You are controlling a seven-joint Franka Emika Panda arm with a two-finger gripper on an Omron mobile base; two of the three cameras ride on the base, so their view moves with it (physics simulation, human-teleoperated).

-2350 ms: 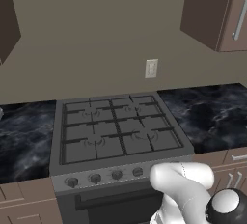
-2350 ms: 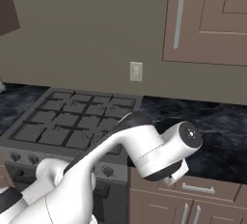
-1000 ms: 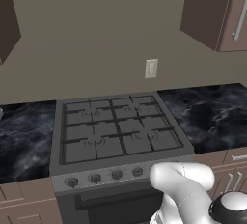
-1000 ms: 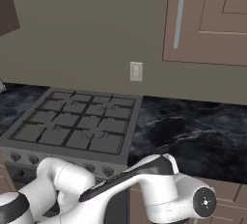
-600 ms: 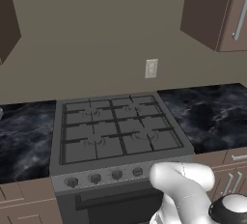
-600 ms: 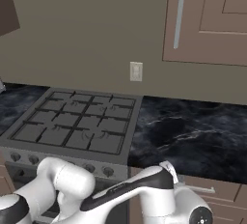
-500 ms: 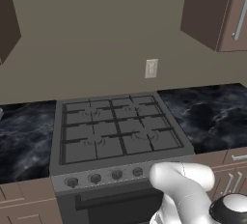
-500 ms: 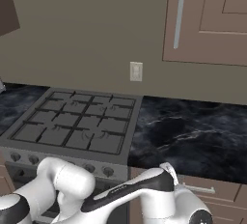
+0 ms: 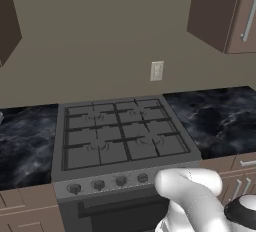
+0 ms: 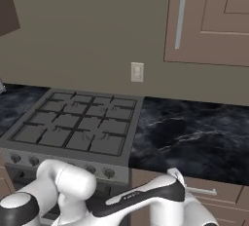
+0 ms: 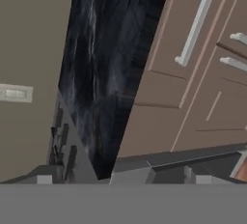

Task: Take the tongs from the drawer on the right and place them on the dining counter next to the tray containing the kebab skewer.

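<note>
The drawer (image 11: pixel 181 39) is a light-brown flat front with a slim silver bar handle (image 11: pixel 195 25), and it is shut. It lies just under the black counter right of the stove, also seen as the drawer (image 10: pixel 214 191) and the drawer (image 9: pixel 240 163). My gripper (image 11: pixel 123 178) is low in front of these cabinets. It points at the drawer from some way off, open, with nothing between its tips. The tongs are hidden. The dining counter, the tray and the kebab skewer are out of view.
A grey gas stove (image 9: pixel 120 136) stands left of the drawer, with black marble counter (image 10: pixel 194 127) on both sides. A wall outlet (image 10: pixel 137 71) and upper cabinets (image 10: pixel 209 20) are above. More cabinet fronts with silver handles (image 11: pixel 234 63) sit below the drawer.
In the right base view my arm has sunk further, so the hand end has dropped below the frame. The left base view is nearly the same. The drawer stays shut.
</note>
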